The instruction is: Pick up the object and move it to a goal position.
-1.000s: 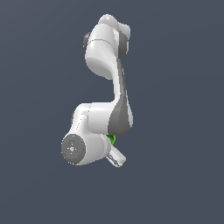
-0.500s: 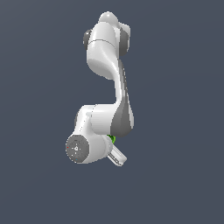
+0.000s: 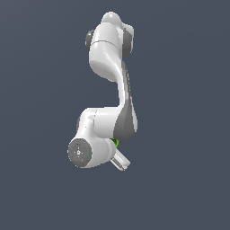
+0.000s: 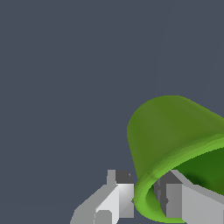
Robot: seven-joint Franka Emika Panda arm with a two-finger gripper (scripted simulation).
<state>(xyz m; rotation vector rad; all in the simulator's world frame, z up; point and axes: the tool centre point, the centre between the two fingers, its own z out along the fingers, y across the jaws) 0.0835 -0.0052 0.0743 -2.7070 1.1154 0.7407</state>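
The gripper (image 4: 144,199) pinches the green cup (image 4: 175,135) by its rim, one finger (image 4: 118,194) outside the wall and the other (image 4: 175,199) inside the hollow. In the exterior view the arm (image 3: 110,90) has barely shifted over the last second, the cup (image 3: 115,143) a green sliver tucked behind the wrist; likely it is holding still while the fingers close on the rim. No brands, labels or writing show
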